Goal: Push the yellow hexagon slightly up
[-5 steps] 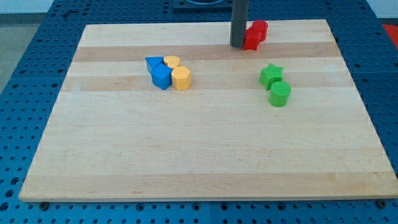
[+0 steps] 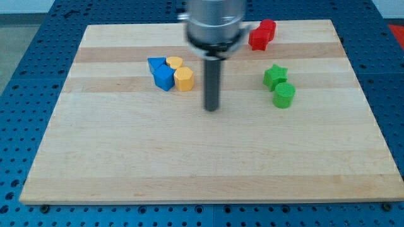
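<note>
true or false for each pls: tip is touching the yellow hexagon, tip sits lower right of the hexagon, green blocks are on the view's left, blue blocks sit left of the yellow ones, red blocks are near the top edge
1. My tip touches the yellow hexagon: false, a gap of bare board separates them.
2. My tip is lower right of the hexagon: true.
3. The green star and green cylinder are on the view's left: false, they are on the right.
4. The blue blocks sit left of the yellow ones: true.
5. The red blocks are near the view's top: true.

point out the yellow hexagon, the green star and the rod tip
yellow hexagon block (image 2: 184, 80), camera view, on its front face
green star block (image 2: 274, 75), camera view, on its top face
my tip (image 2: 211, 109), camera view, the rod's very end, right of and below the hexagon
</note>
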You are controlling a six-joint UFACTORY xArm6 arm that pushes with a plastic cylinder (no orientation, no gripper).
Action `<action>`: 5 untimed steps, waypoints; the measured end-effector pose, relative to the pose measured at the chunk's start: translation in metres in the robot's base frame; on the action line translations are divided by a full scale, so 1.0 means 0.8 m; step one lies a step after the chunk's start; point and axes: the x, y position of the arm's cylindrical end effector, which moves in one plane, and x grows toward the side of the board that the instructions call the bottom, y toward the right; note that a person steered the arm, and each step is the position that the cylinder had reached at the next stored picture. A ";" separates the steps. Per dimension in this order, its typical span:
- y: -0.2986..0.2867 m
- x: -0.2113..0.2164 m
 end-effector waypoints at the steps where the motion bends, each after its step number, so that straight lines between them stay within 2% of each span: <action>1: -0.071 -0.020; 2: -0.075 -0.040; 5: 0.018 -0.079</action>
